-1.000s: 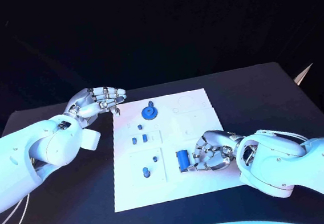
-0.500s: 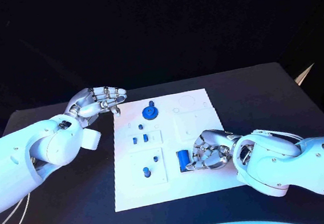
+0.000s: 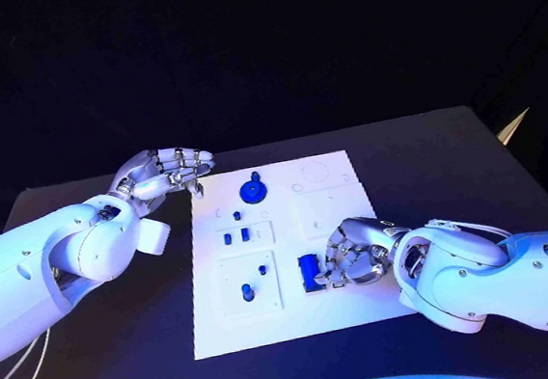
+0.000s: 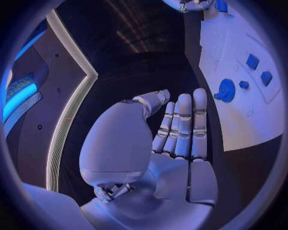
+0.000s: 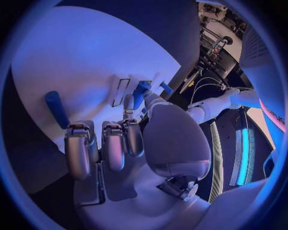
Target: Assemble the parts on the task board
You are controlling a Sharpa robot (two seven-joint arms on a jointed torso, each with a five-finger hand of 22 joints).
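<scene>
Head view gives you the white rectangular task board [image 3: 288,316] lying flat in the middle of the black surface [image 3: 453,161]. Your right hand [image 3: 347,256] hovers over the board's near right part, fingers curled down beside a blue cylindrical part [image 3: 309,271] that lies just left of them; the fingers cover part of it; they do not grip it, but you cannot tell whether they touch it. In the right wrist view a blue cylinder [image 5: 55,108] lies on the white plate just beyond the bent fingers [image 5: 114,143], apart from them there. Your left hand [image 3: 163,174] hovers at the board's far left corner, holding nothing, fingers loosely curled in the head view, straighter in the left wrist view. A round blue disc part [image 3: 255,191] sits on the board's far end, with several small blue pieces [image 3: 240,235] nearer; their shapes are too small to make out.
</scene>
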